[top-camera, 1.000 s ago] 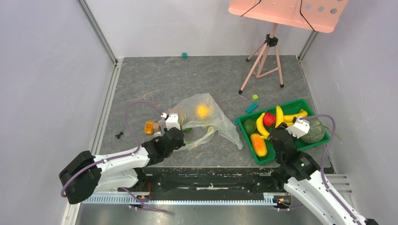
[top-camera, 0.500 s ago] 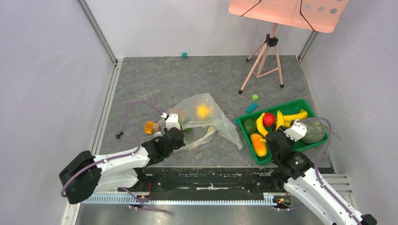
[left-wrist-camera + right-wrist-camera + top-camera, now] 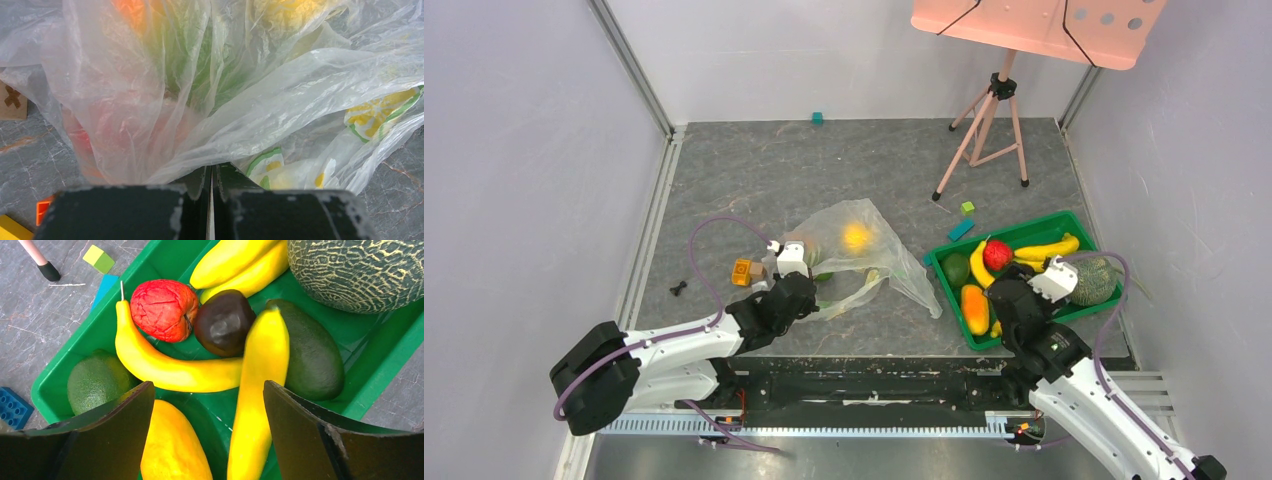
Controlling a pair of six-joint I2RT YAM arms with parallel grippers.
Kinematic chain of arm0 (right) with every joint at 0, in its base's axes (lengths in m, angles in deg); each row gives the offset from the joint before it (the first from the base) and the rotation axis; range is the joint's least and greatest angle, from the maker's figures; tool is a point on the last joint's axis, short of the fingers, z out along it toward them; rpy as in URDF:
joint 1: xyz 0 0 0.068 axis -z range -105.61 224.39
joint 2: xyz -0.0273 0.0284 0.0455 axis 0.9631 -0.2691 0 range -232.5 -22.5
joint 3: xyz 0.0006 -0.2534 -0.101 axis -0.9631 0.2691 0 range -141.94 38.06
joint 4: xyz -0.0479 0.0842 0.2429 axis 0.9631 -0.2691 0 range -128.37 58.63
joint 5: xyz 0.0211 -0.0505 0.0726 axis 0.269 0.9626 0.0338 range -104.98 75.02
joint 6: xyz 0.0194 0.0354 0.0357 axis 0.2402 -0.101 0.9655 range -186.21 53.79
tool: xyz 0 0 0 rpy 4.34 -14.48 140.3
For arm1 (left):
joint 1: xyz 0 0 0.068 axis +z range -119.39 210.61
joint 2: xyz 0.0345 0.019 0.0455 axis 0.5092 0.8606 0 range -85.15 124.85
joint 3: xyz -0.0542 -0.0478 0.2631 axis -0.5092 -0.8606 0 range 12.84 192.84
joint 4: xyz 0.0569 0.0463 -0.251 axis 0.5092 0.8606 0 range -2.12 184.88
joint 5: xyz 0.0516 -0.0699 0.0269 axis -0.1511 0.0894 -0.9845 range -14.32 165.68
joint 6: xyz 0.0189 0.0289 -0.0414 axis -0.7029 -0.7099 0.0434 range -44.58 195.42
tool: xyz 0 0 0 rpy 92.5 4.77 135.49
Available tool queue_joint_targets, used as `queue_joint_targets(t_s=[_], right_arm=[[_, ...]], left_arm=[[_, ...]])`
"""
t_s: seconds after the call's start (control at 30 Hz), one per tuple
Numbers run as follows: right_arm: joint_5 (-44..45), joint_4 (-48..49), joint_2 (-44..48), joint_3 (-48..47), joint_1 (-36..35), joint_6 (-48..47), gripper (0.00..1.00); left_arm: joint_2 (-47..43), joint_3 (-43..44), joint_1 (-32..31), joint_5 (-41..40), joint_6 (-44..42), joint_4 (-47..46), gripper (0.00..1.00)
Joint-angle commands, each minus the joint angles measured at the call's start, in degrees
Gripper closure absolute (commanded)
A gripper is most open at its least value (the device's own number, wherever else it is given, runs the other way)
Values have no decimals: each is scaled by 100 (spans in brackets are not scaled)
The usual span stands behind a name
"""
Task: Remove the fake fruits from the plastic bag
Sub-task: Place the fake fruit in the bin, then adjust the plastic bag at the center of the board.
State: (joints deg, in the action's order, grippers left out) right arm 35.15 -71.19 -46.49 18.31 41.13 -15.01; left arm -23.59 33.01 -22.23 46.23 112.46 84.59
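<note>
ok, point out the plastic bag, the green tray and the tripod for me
plastic bag (image 3: pixel 894 262): top external view, crinkled film right of its middle.
green tray (image 3: pixel 99 326): right wrist view, left side wall.
tripod (image 3: pixel 1002 88): top external view, black hub above the legs.

We saw the left gripper (image 3: pixel 211 175) with its jaws pressed together on a gathered fold of the plastic bag (image 3: pixel 260 115), which fanned out ahead of it. Blurred colours showed through the film: orange ahead to the left, green straight ahead, yellow ahead to the right. A brown block (image 3: pixel 11 100) lay far left on the grey table (image 3: pixel 30 155) — partly cut off by the edge.
</note>
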Motion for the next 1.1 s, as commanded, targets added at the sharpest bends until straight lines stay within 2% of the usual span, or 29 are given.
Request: queue_joint_targets(t_s=[0.0, 0.17, 0.3, 0.43, 0.6, 0.67, 0.8, 0.87, 1.07], right_arm=[[351, -65, 105, -196, 13, 111, 16], [449, -113, 124, -475, 12, -179, 10], [151, 394, -14, -643, 12, -888, 8], [-847, 1362, -387, -700, 8, -1744, 12], [-2367, 2433, -1368, -729, -68, -2153, 19], [-2570, 2810, -1635, -713, -368, -2174, 22], [-2286, 3235, -2226, -1011, -1564, -2449, 30], [-2436, 3383, -2592, -1260, -2003, -2706, 33], [-3460, 4394, -3022, -1354, -2555, -3176, 43]], left_arm=[[-28, 74, -15, -87, 23, -159, 98], [-21, 80, -15, -78, 34, -162, 98], [-27, 84, -12, -87, 32, -163, 98], [-70, 67, -13, -96, 26, -163, 98], [-115, 67, -12, -123, -5, -141, 98], [-123, 67, -11, -101, -50, -146, 98], [-139, 40, -7, -87, -86, -178, 98], [-130, 23, -3, -70, -105, -240, 98], [-102, 23, 0, -104, -77, -248, 98]])
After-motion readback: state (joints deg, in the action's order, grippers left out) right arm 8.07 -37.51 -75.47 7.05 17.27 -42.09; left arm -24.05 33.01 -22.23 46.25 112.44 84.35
